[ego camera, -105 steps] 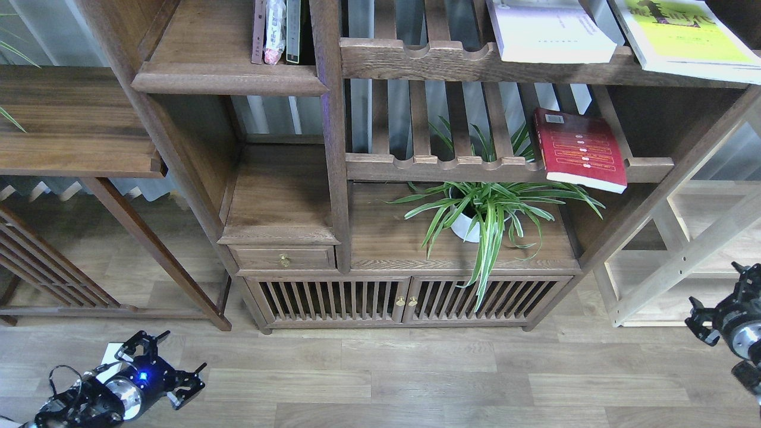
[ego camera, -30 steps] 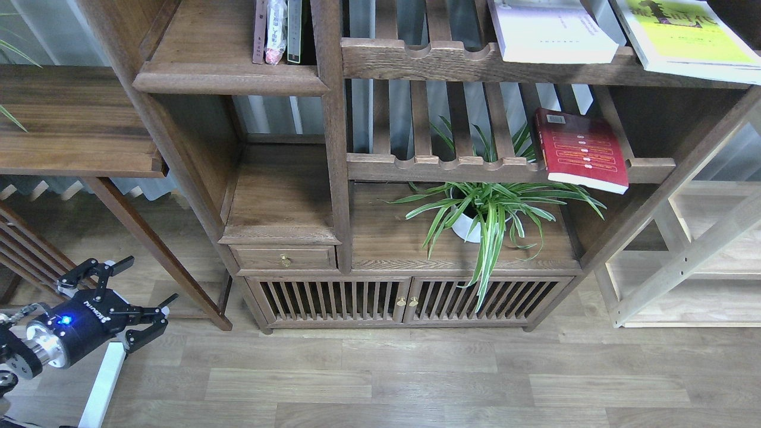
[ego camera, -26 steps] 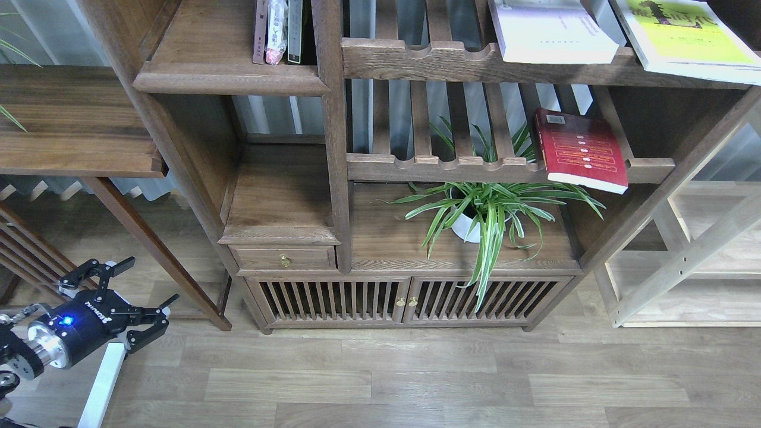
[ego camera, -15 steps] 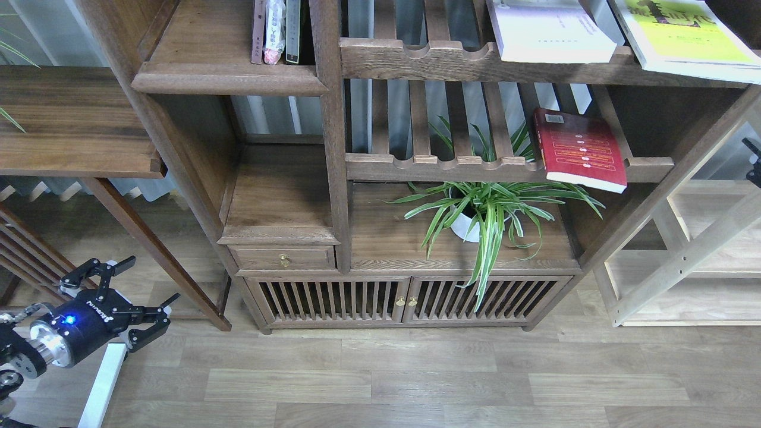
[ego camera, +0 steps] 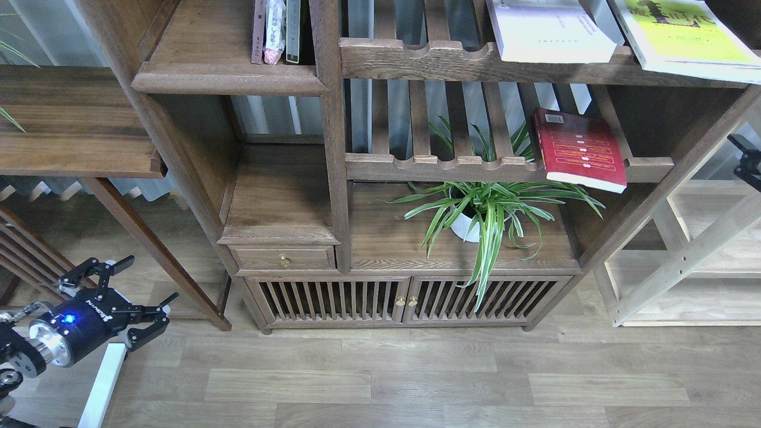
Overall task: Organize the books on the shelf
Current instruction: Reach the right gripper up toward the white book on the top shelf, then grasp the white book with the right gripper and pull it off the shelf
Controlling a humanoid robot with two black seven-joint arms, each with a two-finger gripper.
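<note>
Three thin paperbacks lying flat on slatted racks, none yet on target. Red paperback with yellow text lines (ego camera: pixel 579 148) on lower scalloped-rail rack (ego camera: pixel 446 166), corner overhanging the front rail, likely the easiest edge to grip. White/pale lavender paperback (ego camera: pixel 550 32) and yellow-green paperback (ego camera: pixel 684 35) side by side on upper slatted rack (ego camera: pixel 428 59). Narrow dark brown shelf board with stepped front edge (ego camera: pixel 229 77) upper left, a few upright books at its right end, bare wood beside them. Left pincer (ego camera: pixel 128 285) low near the floor, fingers apart, empty, well away from books. Right pincer (ego camera: pixel 748 157) barely inside right edge, nearest yellow-green paperback; open or closed: cannot tell. Green spider plant in white pot (ego camera: pixel 481 208) beneath lower rack.
</note>
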